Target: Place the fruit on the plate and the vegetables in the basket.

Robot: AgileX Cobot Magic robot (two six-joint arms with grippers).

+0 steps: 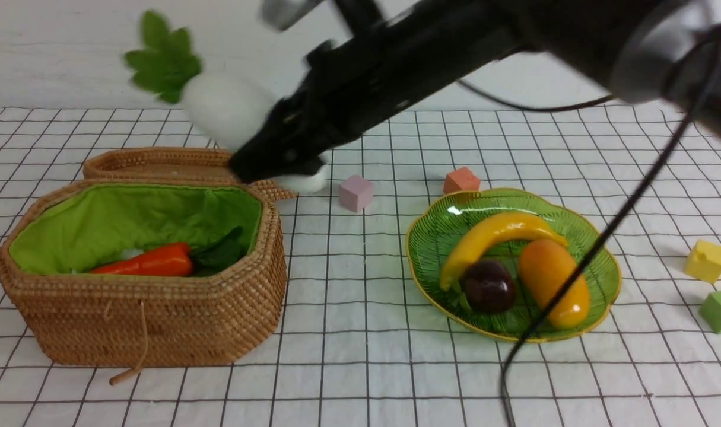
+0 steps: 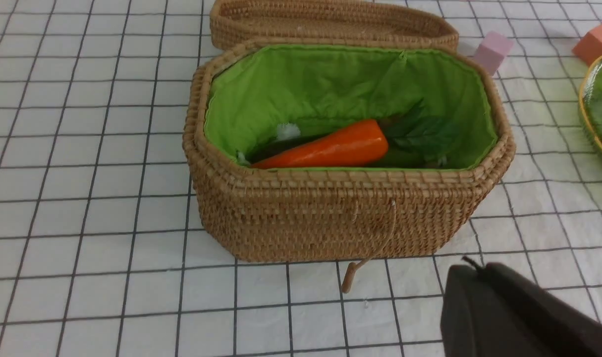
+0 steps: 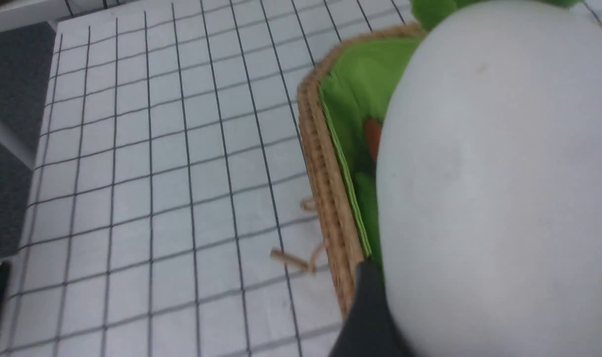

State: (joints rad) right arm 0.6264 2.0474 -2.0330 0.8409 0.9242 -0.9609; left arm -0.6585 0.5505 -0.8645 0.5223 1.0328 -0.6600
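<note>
my right hand (image 1: 280, 145) is grasping the white radish (image 1: 226, 110), the jaws spread wide around its fat body, and i am carrying it high above the back rim of the basket (image 1: 158, 317), which is standing toward the left edge of the desk (image 1: 336, 379). its green leaves are pointing away from my wrist. my left hand is clenched with nothing in it.

inside the green lining, the carrot (image 1: 152, 261) is lying with dark leaves beside it. the banana (image 1: 508, 228), mangosteen (image 1: 488, 286) and mango (image 1: 553, 281) are resting on the plate (image 1: 419, 237), toward the right side of the desk, so i am judging the fruit done and this radish the step in hand.

to do it well, i should be bringing the whole body over the opening, past the lid (image 1: 158, 163) behind, then lowering it level so neither leaves nor round end are catching the rim. i should be letting go only once it is settling low, because such a smooth, fat thing could be rolling off the carrot.
</note>
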